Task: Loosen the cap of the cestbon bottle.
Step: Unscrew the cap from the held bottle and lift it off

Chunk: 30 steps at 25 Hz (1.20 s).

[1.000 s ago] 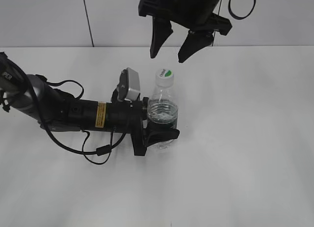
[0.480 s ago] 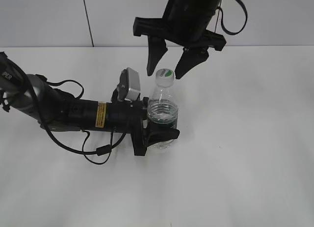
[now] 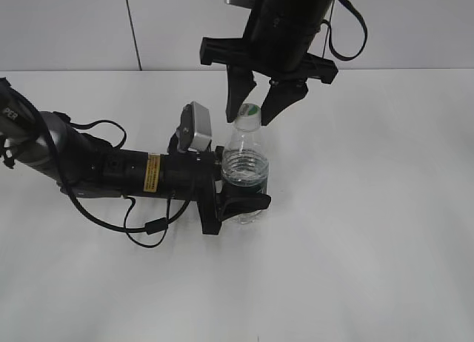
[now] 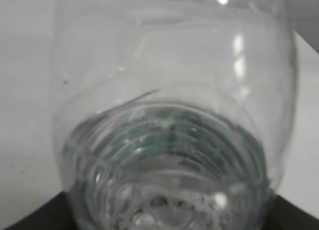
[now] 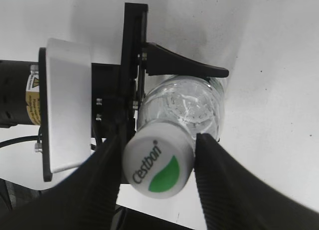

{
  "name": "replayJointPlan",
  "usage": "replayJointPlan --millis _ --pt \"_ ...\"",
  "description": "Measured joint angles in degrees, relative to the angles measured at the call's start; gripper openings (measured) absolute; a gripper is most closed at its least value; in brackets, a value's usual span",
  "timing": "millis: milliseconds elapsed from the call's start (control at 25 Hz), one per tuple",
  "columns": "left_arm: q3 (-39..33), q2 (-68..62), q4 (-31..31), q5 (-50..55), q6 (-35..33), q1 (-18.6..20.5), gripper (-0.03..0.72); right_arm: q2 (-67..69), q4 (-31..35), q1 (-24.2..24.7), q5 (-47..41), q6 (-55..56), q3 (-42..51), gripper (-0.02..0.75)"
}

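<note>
Exterior view: We see the cestbon bottle (image 3: 244, 172) standing upright on the white table (image 3: 370, 209), its long axis vertical, clamped around the lower body by the left gripper (image 3: 241, 201), whose arm lies along the table from the left.
Exterior view, above: The right gripper (image 3: 255, 114) hangs from overhead, fingers pointing down and spread, one on each side of the cap (image 3: 248, 116) (the cap sits between the fingertips at about their level).
Left wrist view: The clear bottle wall fills the picture, ribbed and with a green tinge low down; we cannot see the left gripper's fingers here, only dark corners at the bottom edge.
Right wrist view: We look straight down the bottle's axis onto the cap (image 5: 158, 161), white with a green patch, lying between the two dark fingers (image 5: 102, 190). The left-hand finger looks just beside or touching the cap's rim; the right-hand one stands just apart (we cannot tell for sure whether either presses it).
Right wrist view, below the cap: The left gripper (image 5: 174, 85) wraps the bottle's body (image 5: 187, 103), one black finger curving round its far side.
Relation that matters: In our judgement the cap is centred enough between the open fingers; closing them, then twisting about the vertical axis, is what remains, with the left arm holding the body against the turn.
</note>
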State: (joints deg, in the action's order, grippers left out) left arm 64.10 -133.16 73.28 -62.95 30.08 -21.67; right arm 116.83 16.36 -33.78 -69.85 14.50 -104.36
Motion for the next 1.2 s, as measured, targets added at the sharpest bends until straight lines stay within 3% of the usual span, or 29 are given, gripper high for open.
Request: replayJointPlan --millis 240,560,1200 --pt "0.00 0.00 0.00 0.06 0.07 0.00 0.401 0.00 -0.36 0.00 -0.13 -0.05 0.00 0.317" --pt "0.00 0.18 0.00 0.55 0.07 0.00 0.401 0.00 -0.36 0.00 -0.13 -2.85 0.00 0.316" --pt "0.00 0.19 0.04 0.66 -0.12 0.00 0.401 0.00 -0.30 0.00 0.07 -29.45 0.00 0.310"
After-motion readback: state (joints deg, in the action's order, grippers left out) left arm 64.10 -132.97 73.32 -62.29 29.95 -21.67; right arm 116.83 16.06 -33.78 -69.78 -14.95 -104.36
